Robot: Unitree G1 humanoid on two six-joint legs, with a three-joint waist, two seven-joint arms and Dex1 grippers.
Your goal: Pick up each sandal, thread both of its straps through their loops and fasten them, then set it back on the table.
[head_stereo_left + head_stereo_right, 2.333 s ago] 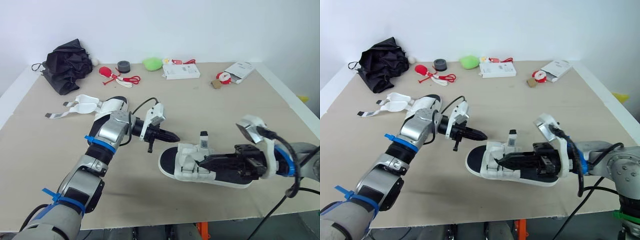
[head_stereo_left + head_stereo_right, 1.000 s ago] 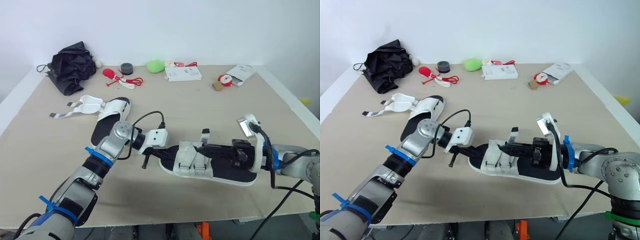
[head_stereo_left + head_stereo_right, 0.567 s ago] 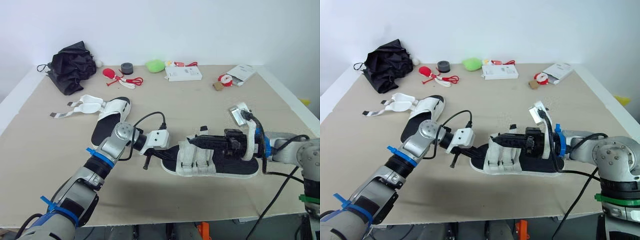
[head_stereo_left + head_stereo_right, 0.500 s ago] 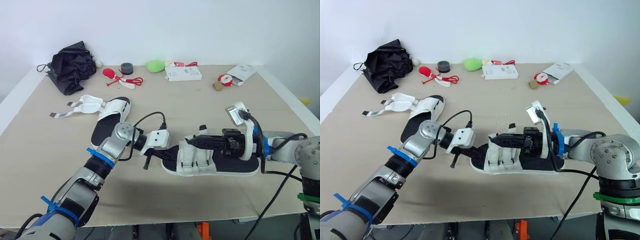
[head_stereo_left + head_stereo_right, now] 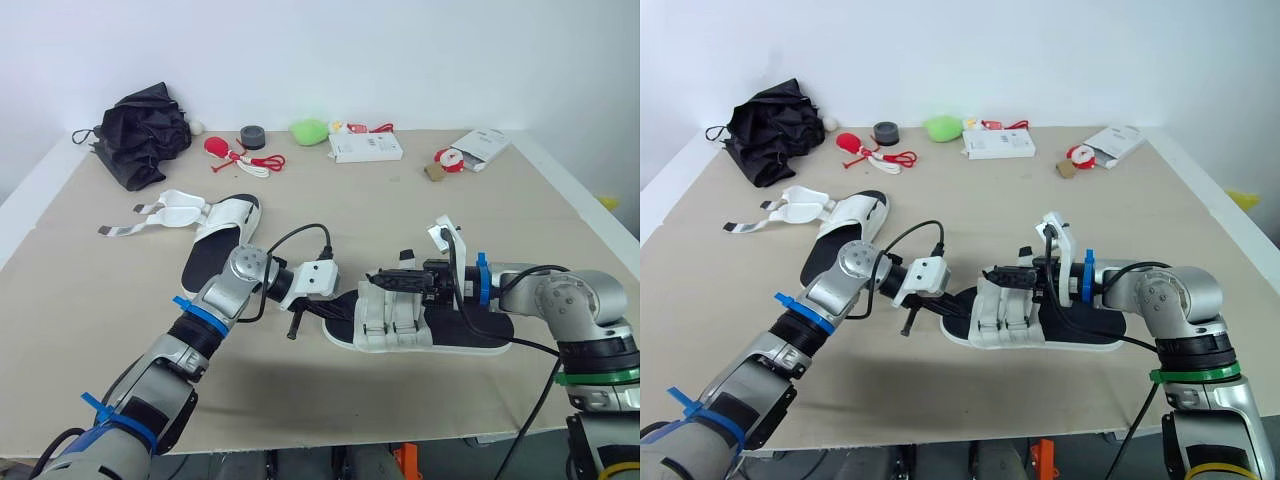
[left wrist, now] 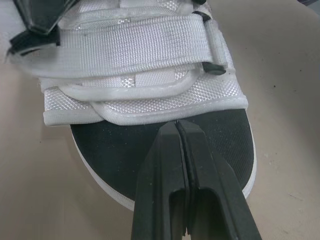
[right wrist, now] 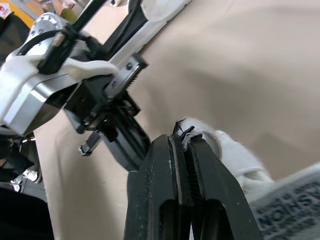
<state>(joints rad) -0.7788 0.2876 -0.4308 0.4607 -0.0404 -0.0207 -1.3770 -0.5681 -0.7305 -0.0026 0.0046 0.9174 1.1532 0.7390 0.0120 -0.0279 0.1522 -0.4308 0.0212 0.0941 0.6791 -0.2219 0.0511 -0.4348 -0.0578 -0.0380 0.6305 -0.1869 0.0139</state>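
the nearer sandal (image 5: 400,322) had white woven straps, a black footbed and a white sole. the farther sandal (image 5: 222,213) was white and black too. the table (image 5: 380,200) was plain beige; on it were a black bundle (image 5: 140,130), a green lump (image 5: 309,130) and a dark grey roll (image 5: 252,136).

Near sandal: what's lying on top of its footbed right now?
Two white straps cross the forefoot; the left gripper, shut, sits over the bare black footbed at the toe. Beneath the straps the footbed is hidden.
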